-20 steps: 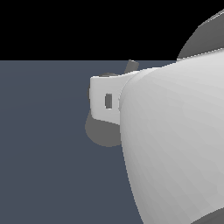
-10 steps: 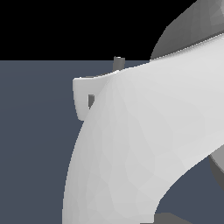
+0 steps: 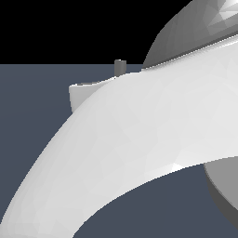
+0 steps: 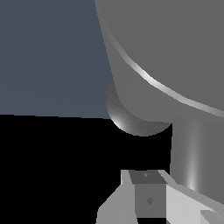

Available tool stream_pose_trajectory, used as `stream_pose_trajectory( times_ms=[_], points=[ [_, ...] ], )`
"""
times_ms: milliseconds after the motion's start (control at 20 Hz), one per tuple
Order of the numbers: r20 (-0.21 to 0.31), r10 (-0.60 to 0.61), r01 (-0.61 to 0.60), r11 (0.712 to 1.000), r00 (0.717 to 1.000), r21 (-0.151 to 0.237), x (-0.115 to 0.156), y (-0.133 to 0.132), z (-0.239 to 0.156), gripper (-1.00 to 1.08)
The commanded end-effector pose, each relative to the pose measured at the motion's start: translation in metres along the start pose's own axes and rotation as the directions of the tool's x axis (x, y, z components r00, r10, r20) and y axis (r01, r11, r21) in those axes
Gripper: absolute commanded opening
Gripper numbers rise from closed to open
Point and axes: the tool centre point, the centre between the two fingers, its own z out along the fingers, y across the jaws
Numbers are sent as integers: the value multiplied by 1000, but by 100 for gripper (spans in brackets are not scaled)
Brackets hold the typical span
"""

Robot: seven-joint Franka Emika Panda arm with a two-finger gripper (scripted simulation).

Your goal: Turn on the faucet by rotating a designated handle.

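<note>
In the wrist view the faucet (image 4: 175,52) fills the far side as a thick matte grey cylinder with a bright rim line. A darker rounded part (image 4: 131,118) sits under it. The handle (image 4: 190,157), a shiny silver-grey rod, runs from the cylinder towards my gripper (image 4: 148,199) and stands right beside its fingertips. The fingers (image 4: 118,205) lie together with no gap showing and nothing between them. In the exterior view my white arm (image 3: 139,139) hides the faucet. Only the hand's edge (image 3: 81,95) and a small grey stub (image 3: 120,67) show past the arm.
A flat blue-grey floor (image 3: 32,139) spreads under everything, with black background above it. Grey rounded shapes (image 3: 186,37) (image 3: 225,195) sit behind the arm at the exterior view's right; I cannot tell what they are.
The arm has swung across the exterior view and now covers most of it. The hand and the small grey stub have shifted towards the exterior view's left.
</note>
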Motion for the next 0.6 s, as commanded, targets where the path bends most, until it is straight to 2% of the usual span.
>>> stream_pose_trajectory(
  times_ms=[0, 550],
  points=[
    [3, 14, -14, 999, 1000, -32, -6, 22, -1, -100],
    [39, 31, -28, 997, 999, -68, -21, 66, -3, -100]
  ],
)
